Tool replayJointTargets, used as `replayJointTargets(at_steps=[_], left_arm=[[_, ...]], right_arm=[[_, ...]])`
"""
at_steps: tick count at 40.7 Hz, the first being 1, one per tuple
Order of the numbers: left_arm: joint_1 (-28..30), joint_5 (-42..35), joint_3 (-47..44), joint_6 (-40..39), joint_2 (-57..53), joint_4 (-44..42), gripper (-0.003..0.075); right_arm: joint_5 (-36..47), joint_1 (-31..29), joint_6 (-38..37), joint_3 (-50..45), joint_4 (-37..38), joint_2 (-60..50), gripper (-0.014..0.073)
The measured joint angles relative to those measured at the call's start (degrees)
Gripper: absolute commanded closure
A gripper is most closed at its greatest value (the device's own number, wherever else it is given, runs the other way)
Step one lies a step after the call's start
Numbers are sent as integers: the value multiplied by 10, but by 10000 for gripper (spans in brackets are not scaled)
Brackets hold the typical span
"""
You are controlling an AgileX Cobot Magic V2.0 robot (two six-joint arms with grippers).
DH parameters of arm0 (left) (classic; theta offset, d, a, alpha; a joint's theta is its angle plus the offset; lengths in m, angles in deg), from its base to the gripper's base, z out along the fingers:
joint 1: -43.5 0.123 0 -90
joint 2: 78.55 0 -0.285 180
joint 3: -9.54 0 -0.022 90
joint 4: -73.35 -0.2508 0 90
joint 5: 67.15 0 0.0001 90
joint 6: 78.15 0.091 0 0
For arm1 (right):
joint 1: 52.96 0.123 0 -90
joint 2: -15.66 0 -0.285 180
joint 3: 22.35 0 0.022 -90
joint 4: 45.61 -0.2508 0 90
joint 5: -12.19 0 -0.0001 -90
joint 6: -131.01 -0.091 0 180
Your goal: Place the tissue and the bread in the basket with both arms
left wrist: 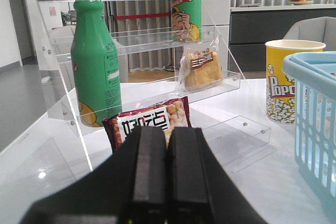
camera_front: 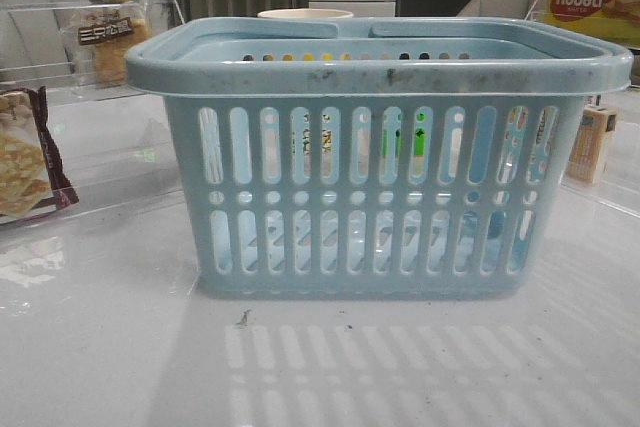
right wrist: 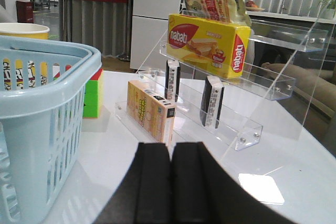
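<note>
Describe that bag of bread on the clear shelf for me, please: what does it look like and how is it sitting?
The clear plastic bag of golden-brown bread pieces stands upright on a lower step of the transparent acrylic shelf rack. A dark label with white characters crosses its upper part, and the top is crimped shut. A tall green bottle stands on the step above and behind it. No claw touches it.
</note>
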Motion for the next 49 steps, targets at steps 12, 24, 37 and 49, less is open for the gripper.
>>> replayJointTargets(at_steps=[12, 24, 37, 49], left_arm=[[0, 0, 0, 0, 0, 0, 630], [0, 0, 0, 5, 0, -13, 630], [0, -19, 0, 7, 0, -17, 630], [0, -31, 83, 7, 0, -19, 630]], right_arm=[[0, 0, 0, 0, 0, 0, 538], [2, 0, 0, 0, 0, -1, 538], [40, 0, 0, 0, 0, -1, 538], [-62, 0, 0, 130, 0, -1, 538]])
